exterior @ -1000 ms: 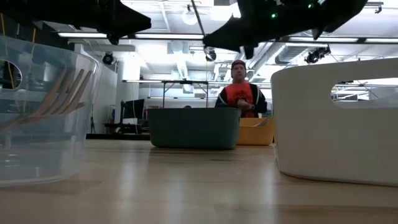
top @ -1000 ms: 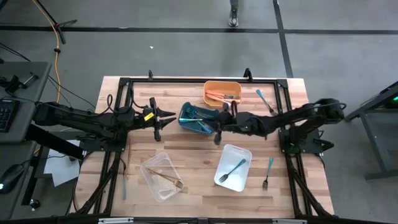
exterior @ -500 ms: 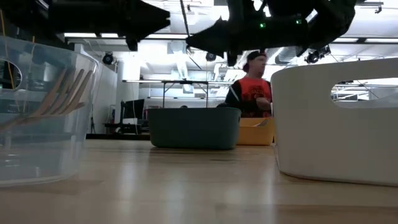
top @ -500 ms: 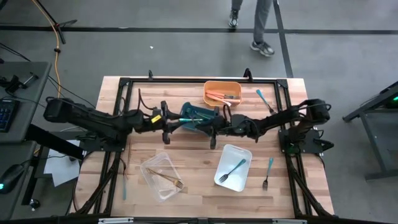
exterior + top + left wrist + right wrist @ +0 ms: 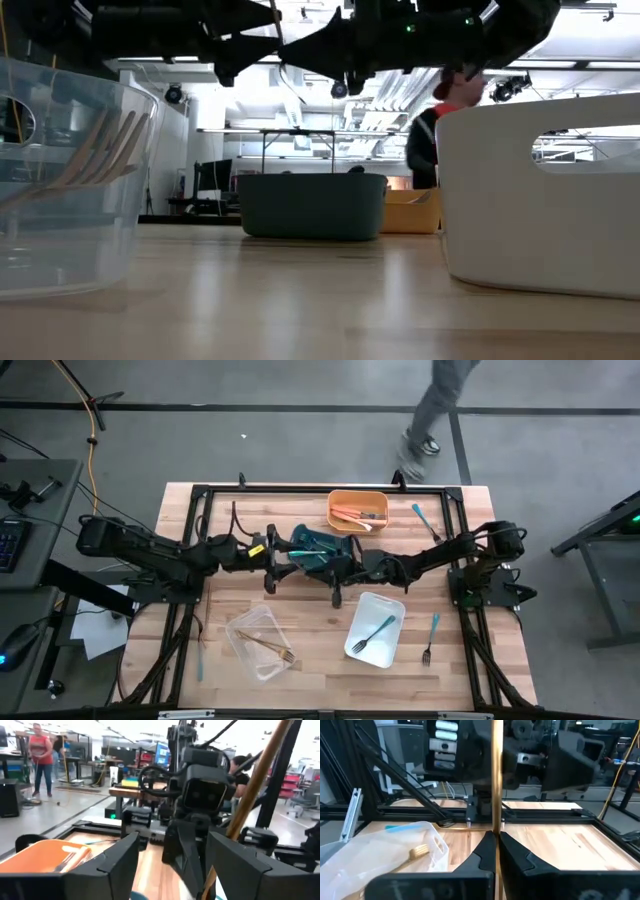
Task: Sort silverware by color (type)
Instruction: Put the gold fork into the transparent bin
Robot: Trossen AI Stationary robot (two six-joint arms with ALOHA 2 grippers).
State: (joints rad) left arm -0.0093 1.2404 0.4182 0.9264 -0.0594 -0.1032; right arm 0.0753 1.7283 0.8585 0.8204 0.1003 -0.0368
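My right gripper (image 5: 496, 837) (image 5: 330, 565) hangs over the teal bin (image 5: 318, 542), shut on a thin gold piece of silverware (image 5: 496, 780). In the left wrist view the gold piece (image 5: 250, 790) slants up past one finger of my left gripper. My left gripper (image 5: 172, 840) (image 5: 288, 557) faces the right one from the table's left, open. Whether it touches the gold piece I cannot tell. Both grippers show as dark shapes high in the low view. Teal pieces lie in the teal bin. My right gripper pinches the gold piece partway along (image 5: 495, 827) between its two fingertips. The fingers come level from the table's right. The piece rises from the fingers past the picture's top, clear of the table and bins.
An orange bin (image 5: 357, 510) stands at the far edge. A white bin (image 5: 390, 610) holds a teal fork, and a clear bin (image 5: 240, 630) holds a gold fork. Loose teal pieces (image 5: 434, 625) lie at the right. A person walks beyond the far edge.
Both grippers have gone toward each other over the teal bin, the left toward the table's right, the right toward its left, each sinking a little. My left gripper has opened. The right has stayed shut on the gold piece. The person behind has walked off to the right.
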